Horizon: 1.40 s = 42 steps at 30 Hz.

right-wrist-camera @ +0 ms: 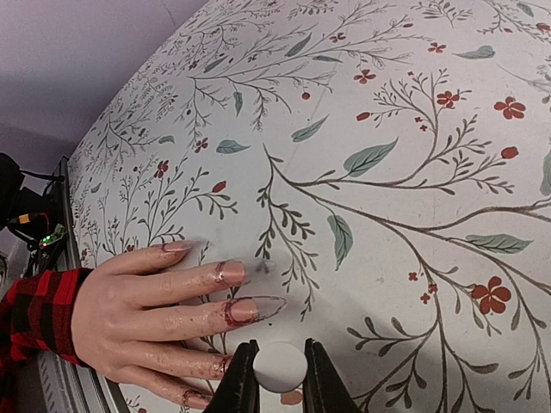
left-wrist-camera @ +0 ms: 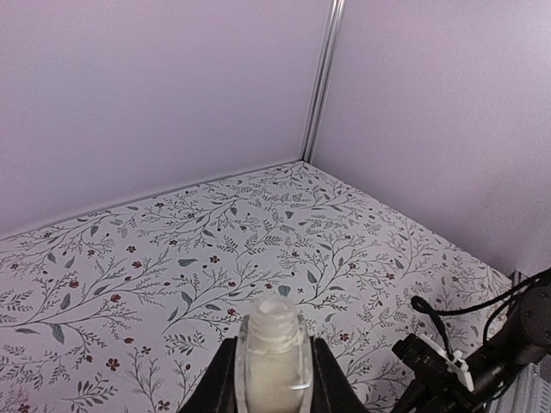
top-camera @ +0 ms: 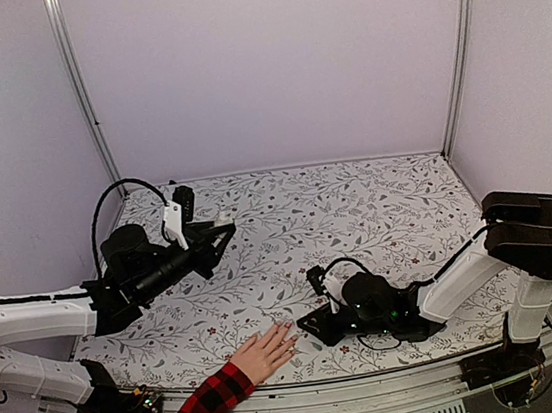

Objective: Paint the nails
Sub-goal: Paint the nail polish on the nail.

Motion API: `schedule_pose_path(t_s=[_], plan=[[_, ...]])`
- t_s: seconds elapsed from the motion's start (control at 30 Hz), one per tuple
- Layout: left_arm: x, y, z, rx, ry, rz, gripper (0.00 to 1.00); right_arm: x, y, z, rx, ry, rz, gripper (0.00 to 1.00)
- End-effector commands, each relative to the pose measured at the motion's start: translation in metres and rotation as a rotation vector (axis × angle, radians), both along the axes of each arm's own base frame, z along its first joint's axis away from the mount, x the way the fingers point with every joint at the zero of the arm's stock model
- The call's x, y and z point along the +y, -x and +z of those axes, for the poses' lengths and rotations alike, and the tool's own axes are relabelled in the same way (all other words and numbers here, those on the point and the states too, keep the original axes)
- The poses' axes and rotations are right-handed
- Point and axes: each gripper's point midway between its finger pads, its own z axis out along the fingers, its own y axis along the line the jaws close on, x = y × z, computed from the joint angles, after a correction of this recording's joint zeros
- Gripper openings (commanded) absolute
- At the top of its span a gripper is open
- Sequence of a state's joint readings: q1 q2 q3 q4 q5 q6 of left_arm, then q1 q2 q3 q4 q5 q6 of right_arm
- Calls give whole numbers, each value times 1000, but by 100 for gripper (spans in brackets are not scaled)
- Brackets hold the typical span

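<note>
A light-skinned hand (top-camera: 266, 352) with a red-and-black plaid sleeve (top-camera: 202, 411) lies palm down at the table's front edge. In the right wrist view its nails (right-wrist-camera: 231, 273) are pale and glossy, with reddish smears around the middle nail (right-wrist-camera: 244, 310). My right gripper (right-wrist-camera: 281, 354) is shut on a round white cap (right-wrist-camera: 280, 368), just beside the ring fingertip; any brush under the cap is hidden. It can't be made out in the top view (top-camera: 309, 329). My left gripper (left-wrist-camera: 274, 344) is shut on a small clear bottle (left-wrist-camera: 274, 361), uncapped and held upright above the table at the left (top-camera: 217, 234).
The floral tablecloth (top-camera: 377, 204) covers the table, with lilac walls and metal corner posts (top-camera: 457, 53) behind. The right arm's body (top-camera: 438, 292) lies low across the front right. The table's front rail (top-camera: 380, 395) runs under the sleeve.
</note>
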<state>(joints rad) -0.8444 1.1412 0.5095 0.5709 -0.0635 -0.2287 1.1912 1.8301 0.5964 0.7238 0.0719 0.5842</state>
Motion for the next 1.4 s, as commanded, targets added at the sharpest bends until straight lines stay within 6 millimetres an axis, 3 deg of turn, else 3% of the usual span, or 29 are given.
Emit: schedule_pose_path(t_s=[0.0, 0.53, 0.8, 1.37], plan=[[-4, 0, 12, -40, 22, -10, 0, -1, -6, 7, -13, -11, -25, 0], [-3, -1, 13, -40, 22, -8, 0, -5, -8, 27, -39, -42, -42, 0], [-3, 0, 12, -38, 20, -9, 0, 7, 3, 38, -45, -104, 40, 0], [-2, 0, 10, -36, 22, -5, 0, 16, 5, 20, -18, -74, 64, 0]])
